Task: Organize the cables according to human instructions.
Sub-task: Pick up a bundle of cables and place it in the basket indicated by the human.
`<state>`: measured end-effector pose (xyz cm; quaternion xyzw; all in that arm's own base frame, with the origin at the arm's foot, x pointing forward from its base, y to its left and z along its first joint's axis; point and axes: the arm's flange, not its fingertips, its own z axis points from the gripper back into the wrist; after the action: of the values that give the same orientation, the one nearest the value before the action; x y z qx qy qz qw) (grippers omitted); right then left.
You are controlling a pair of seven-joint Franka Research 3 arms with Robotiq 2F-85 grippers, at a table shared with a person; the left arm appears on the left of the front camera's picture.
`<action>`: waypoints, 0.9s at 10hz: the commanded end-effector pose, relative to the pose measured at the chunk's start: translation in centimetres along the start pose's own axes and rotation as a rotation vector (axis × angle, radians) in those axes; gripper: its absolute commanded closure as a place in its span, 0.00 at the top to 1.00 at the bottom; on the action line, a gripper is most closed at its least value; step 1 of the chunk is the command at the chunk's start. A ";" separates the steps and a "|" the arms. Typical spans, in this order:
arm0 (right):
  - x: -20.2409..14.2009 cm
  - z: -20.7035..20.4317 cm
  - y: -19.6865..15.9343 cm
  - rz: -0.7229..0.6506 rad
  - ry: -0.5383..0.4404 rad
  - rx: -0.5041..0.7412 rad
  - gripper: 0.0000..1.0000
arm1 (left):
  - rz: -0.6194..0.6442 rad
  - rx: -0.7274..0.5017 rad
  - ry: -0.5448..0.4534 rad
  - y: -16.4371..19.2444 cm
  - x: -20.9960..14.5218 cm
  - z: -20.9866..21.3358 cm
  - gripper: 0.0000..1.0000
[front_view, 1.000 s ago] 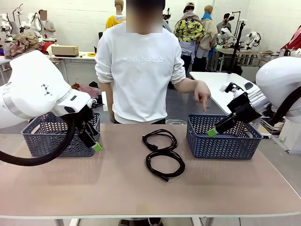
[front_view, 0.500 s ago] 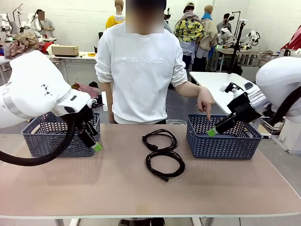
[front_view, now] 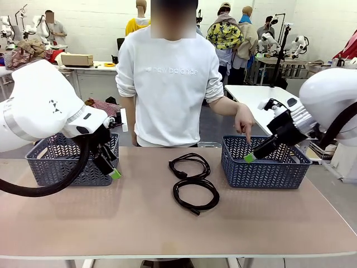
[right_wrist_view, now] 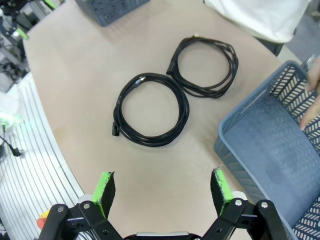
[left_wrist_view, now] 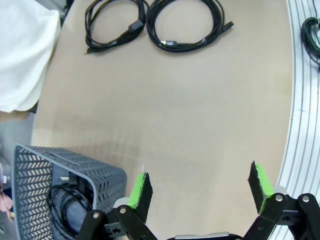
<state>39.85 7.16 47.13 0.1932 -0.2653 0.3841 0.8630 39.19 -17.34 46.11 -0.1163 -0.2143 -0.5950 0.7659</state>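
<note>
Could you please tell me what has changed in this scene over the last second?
The person's hand came down and now points a finger into the right basket. The right gripper edged slightly toward the middle, jaws open and holding nothing. The left gripper, also open, the two cables lying between the baskets, and the left basket stayed as they were.

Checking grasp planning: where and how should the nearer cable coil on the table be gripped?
Probably the robot-side arc of the nearer cable coil, from straight above, jaws straddling the strands: it lies flat, and its far arc touches the other coil.
</note>
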 end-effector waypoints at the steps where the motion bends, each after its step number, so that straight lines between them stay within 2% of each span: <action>1: 1.7 -1.2 3.0 -0.026 0.106 -0.100 1.00 | 0.001 -0.006 -0.001 0.1 0.1 0.1 1.00; 3: 3.0 -3.6 5.8 -0.051 0.214 -0.212 1.00 | 0.001 -0.006 -0.001 0.1 0.1 0.1 1.00; 5: 3.4 -6.8 8.5 -0.086 0.273 -0.261 1.00 | 0.001 -0.006 -0.001 0.1 0.1 0.1 1.00; 7: 3.6 -10.0 10.2 -0.099 0.298 -0.232 1.00 | 0.001 -0.006 -0.001 0.1 0.1 0.1 1.00; 9: 3.8 -13.2 11.0 -0.127 0.262 -0.243 1.00 | 0.001 -0.006 -0.001 0.1 0.1 0.1 1.00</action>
<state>36.70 22.00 41.15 0.0533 -0.1646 0.3336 0.9267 39.20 -17.39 46.12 -0.1163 -0.2142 -0.5953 0.7656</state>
